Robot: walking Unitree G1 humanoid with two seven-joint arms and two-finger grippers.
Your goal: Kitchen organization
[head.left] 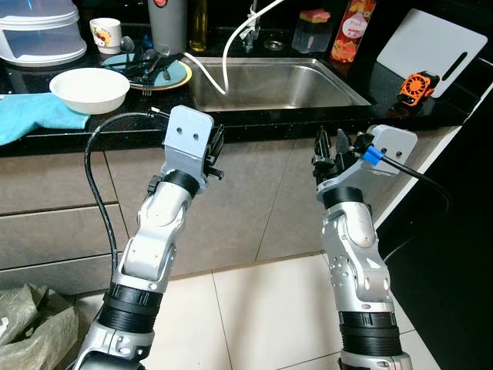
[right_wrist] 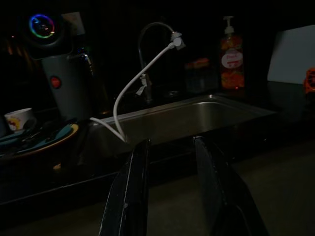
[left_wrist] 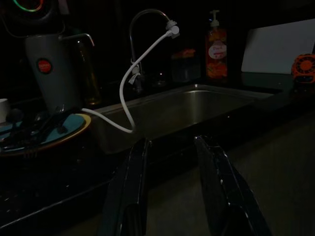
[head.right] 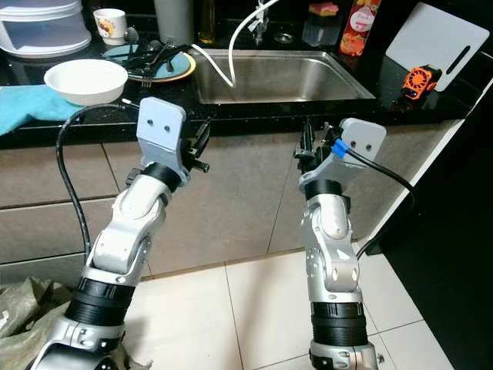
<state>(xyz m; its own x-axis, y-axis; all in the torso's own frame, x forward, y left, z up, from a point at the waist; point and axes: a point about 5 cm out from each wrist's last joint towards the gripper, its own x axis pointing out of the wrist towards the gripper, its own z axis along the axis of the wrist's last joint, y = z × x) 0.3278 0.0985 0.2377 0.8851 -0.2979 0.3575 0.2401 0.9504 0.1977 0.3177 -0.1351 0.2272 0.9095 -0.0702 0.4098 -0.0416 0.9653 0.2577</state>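
Left gripper: my arm raised, bent at elbow, fingers parted, empty, level with counter edge before sink.
Right gripper: same pose, fingers parted, empty.
White bowl: on counter, left of sink, beside plate of utensils.

white bowl, teal cloth, orange fan

A white bowl sits upright beside a utensil-laden teal plate.
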